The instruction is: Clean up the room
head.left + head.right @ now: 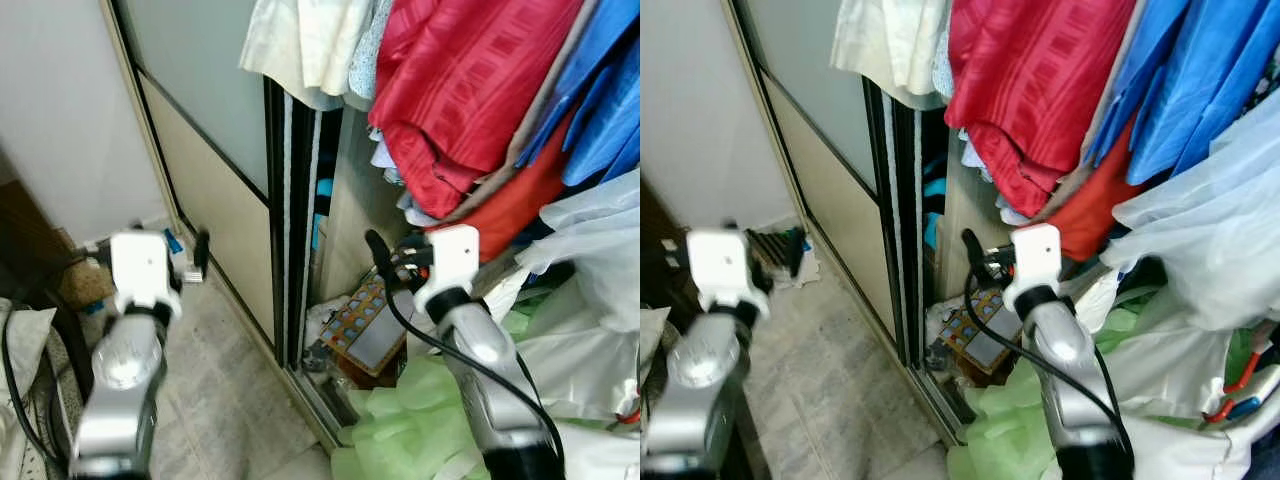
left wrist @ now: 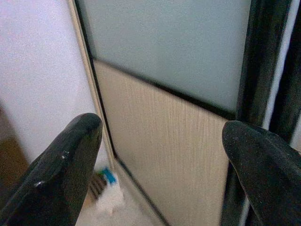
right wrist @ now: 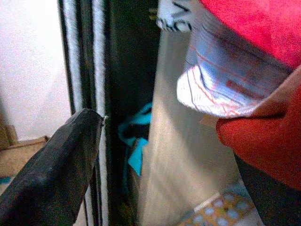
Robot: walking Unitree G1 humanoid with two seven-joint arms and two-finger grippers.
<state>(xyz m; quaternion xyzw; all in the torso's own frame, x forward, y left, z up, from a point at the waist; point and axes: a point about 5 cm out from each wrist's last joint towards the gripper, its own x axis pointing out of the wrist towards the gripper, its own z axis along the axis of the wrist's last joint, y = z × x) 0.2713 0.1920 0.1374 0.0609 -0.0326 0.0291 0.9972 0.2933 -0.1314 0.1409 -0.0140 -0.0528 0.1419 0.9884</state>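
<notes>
- Clean-up looks barely begun: the crumpled pale-green plastic sheeting [image 1: 420,420] lies heaped at five o'clock, beside a patterned orange-and-blue flat box [image 1: 368,325] on the open wardrobe's floor.
- Red striped fabric [image 1: 450,90] hangs overhead at one o'clock.
- Left gripper [image 2: 160,155] gapes wide, empty, facing the frosted-glass-and-wood sliding door [image 1: 200,150].
- Right gripper [image 1: 388,262]: its spread cannot be told; nothing visibly held.
- No legible writing.

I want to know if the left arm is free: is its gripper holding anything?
No, the left gripper is open, with only the sliding wardrobe door seen between its fingers.
</notes>
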